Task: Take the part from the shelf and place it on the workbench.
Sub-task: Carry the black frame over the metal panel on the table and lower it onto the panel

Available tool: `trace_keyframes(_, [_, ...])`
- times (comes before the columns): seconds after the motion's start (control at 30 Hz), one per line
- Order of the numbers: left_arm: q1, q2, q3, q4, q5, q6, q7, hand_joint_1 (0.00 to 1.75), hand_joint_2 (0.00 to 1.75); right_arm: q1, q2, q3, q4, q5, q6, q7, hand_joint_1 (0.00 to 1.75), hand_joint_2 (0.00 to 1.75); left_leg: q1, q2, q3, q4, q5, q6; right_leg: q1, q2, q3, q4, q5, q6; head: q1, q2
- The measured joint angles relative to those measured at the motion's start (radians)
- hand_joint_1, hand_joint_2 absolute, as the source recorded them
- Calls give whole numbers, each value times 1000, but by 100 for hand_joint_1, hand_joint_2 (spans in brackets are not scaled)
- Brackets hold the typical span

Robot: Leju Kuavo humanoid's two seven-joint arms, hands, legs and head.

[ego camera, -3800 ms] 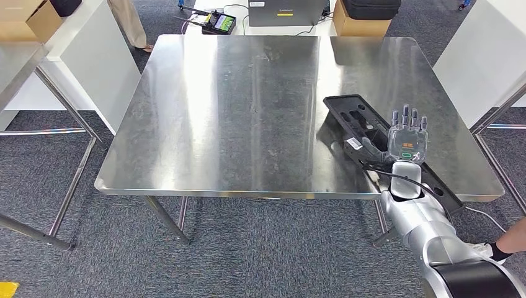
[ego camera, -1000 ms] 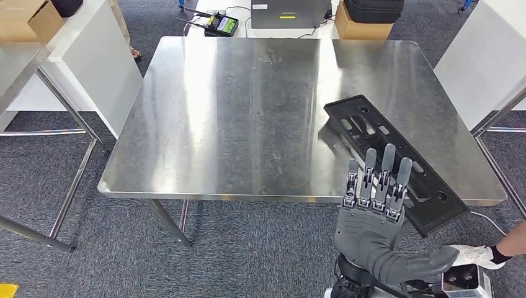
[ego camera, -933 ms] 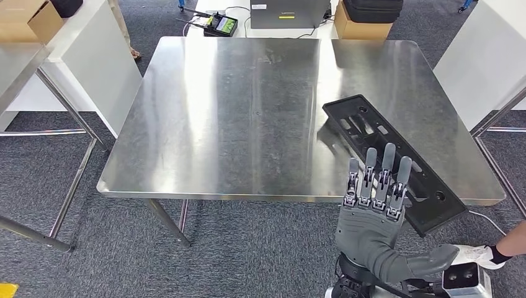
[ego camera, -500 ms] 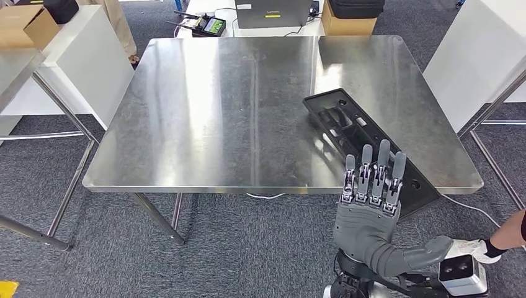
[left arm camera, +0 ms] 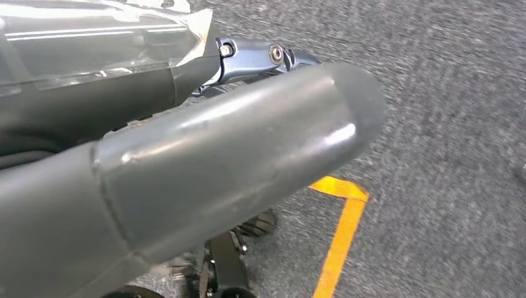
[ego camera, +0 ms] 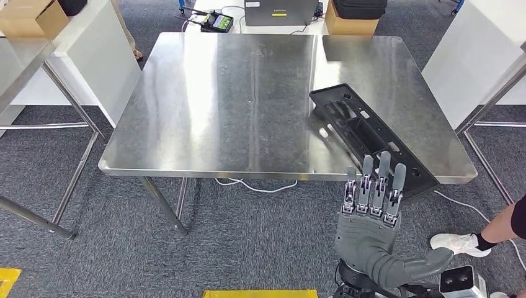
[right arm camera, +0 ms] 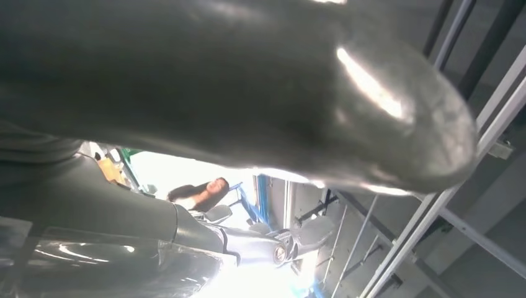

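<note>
The part (ego camera: 366, 133) is a long black plastic tray with cut-outs. It lies flat and slantwise on the right side of the steel workbench (ego camera: 217, 105), its near end jutting over the front right edge. My right hand (ego camera: 371, 217) is raised in front of that edge, fingers straight and spread, holding nothing. Its fingertips (ego camera: 383, 158) overlap the part's near end in the picture, and I cannot tell whether they touch it. In the left wrist view my left hand (left arm camera: 186, 161) hangs over grey carpet with its thumb out, holding nothing.
White cabinets stand left (ego camera: 80, 56) and right (ego camera: 471, 56) of the workbench, with another steel table (ego camera: 18, 68) at far left. Boxes (ego camera: 350, 25) and a device (ego camera: 218, 22) sit beyond the far edge. A person's foot (ego camera: 459, 243) is at lower right. Yellow floor tape (ego camera: 260, 293) lies below.
My right hand, earlier resting on the part, has let go and risen, drawn back in front of the table's front edge. The whole picture has shifted, so the camera moved; the part stays put.
</note>
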Motion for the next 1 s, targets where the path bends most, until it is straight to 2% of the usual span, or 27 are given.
trace_keyframes(0.03, [0,0,0,0,0,0,0,0,0,1,0,-2,0,0,0,-1,0,0,0,2,-14,1,10,-2,-3,0,5,26,0,10,1,0])
trace_keyframes(0.07, [0,-1,0,0,0,0,0,0,0,3,0,-3,0,0,0,-1,0,0,1,2,-28,2,20,-5,-6,0,28,19,18,24,2,0])
trace_keyframes(0.1, [0,-2,0,0,-1,0,0,0,0,3,0,-4,0,0,0,-1,0,0,2,3,-39,4,30,-10,-10,0,68,-24,42,37,2,0])
trace_keyframes(0.13, [0,-3,0,0,-1,0,0,0,0,3,0,-5,0,0,0,-1,0,0,3,3,-49,8,37,-15,-14,0,117,-93,55,47,3,0])
trace_keyframes(0.17, [0,-3,0,0,-1,0,0,0,0,2,0,-5,0,0,0,-1,0,0,2,3,-57,13,44,-22,-14,1,168,-167,57,48,3,0])
trace_keyframes(0.2, [0,-3,0,0,-2,0,0,0,0,2,0,-6,0,-1,0,-1,0,0,1,2,-62,17,51,-28,-13,2,200,-222,52,45,4,0])
trace_keyframes(0.23, [1,-3,0,0,-2,0,0,0,0,3,1,-6,0,-1,0,-1,0,0,-1,1,-66,21,58,-33,-10,3,216,-254,43,40,3,0])
trace_keyframes(0.27, [1,-3,0,0,-2,0,0,0,0,3,1,-7,0,-1,0,-2,0,0,0,0,-69,23,64,-38,-6,4,219,-263,42,33,2,0])
trace_keyframes(0.3, [1,-3,0,0,-2,0,0,0,0,4,1,-8,0,-1,0,-2,0,0,2,0,-70,24,68,-42,-8,3,211,-261,46,26,1,0])
trace_keyframes(0.33, [2,-3,0,0,-3,0,0,0,0,3,1,-9,0,-1,0,-2,0,0,6,-1,-73,31,59,-45,-10,1,206,-260,52,17,0,0])
trace_keyframes(0.37, [2,-4,0,0,-5,0,1,0,0,3,2,-10,0,0,-1,-2,0,0,9,-1,-80,50,34,-49,-11,-1,200,-259,59,5,-1,0])
trace_keyframes(0.4, [3,-4,0,0,-7,0,1,0,0,3,3,-12,-1,1,-2,-2,0,0,11,-2,-91,87,-9,-53,-11,-3,192,-260,67,-7,-2,0])
trace_keyframes(0.47, [3,-3,0,0,-13,-2,2,0,0,3,6,-15,-1,2,-6,-1,0,0,12,-5,-122,208,-108,-58,-5,-5,173,-259,85,-24,-3,0])
trace_keyframes(0.5, [3,-3,0,0,-15,-4,2,0,0,3,7,-16,-1,2,-8,-1,0,0,12,-6,-132,264,-136,-58,-1,-6,163,-259,94,-28,-3,0])
trace_keyframes(0.53, [3,-3,-1,0,-18,-6,1,0,0,4,8,-17,-2,3,-10,-1,0,0,12,-6,-131,299,-140,-57,3,-6,153,-258,104,-29,-3,0])
trace_keyframes(0.57, [3,-3,-1,0,-19,-9,1,0,0,5,8,-18,-3,3,-12,-1,0,0,12,-6,-114,301,-123,-54,6,-6,144,-257,113,-29,-3,0])
trace_keyframes(0.6, [3,-3,-2,0,-20,-12,0,0,0,6,9,-20,-5,4,-14,0,0,0,11,-6,-80,267,-95,-49,9,-6,134,-256,121,-27,-3,0])
trace_keyframes(0.67, [2,-2,-2,0,-23,-15,-1,0,0,7,11,-22,-9,6,-16,0,0,0,7,-9,19,135,-57,-33,14,-5,120,-255,135,-22,-3,0])
trace_keyframes(0.7, [1,-1,-3,0,-24,-16,-2,0,0,7,11,-24,-11,6,-16,0,0,0,3,-11,60,74,-54,-27,14,-5,116,-255,142,-17,-3,0])
trace_keyframes(0.73, [0,0,-3,0,-25,-17,-3,0,0,6,11,-25,-13,7,-16,0,0,0,-2,-12,83,34,-57,-22,14,-6,113,-255,148,-11,-3,0])
trace_keyframes(0.8, [0,1,-3,0,-25,-17,-4,0,0,6,13,-28,-14,8,-16,0,0,0,-10,-12,85,4,-56,-15,12,-8,105,-256,163,5,-3,0])
trace_keyframes(0.83, [0,2,-3,0,-23,-17,-5,0,0,6,13,-29,-14,8,-14,0,0,0,-10,-9,79,-4,-48,-11,12,-8,97,-251,162,9,-3,0])
trace_keyframes(0.87, [-1,2,-3,0,-21,-16,-5,0,0,5,14,-31,-13,8,-12,0,0,0,-9,-7,70,-13,-38,-6,13,-6,86,-235,146,10,0,0])
trace_keyframes(0.9, [-1,2,-3,0,-19,-15,-6,0,0,4,14,-33,-13,7,-9,1,0,0,-8,-4,58,-21,-27,-1,13,-4,70,-203,115,7,2,0])
trace_keyframes(0.97, [-2,2,-3,0,-15,-13,-7,0,0,3,14,-38,-12,6,-3,4,0,0,-8,0,29,-21,-3,6,9,-2,33,-92,29,-5,7,0])
trace_keyframes(1.0, [-2,1,-3,0,-15,-12,-8,0,0,2,14,-40,-10,6,-1,5,0,0,-9,1,14,-21,9,6,7,-2,20,-31,1,-4,8,0])
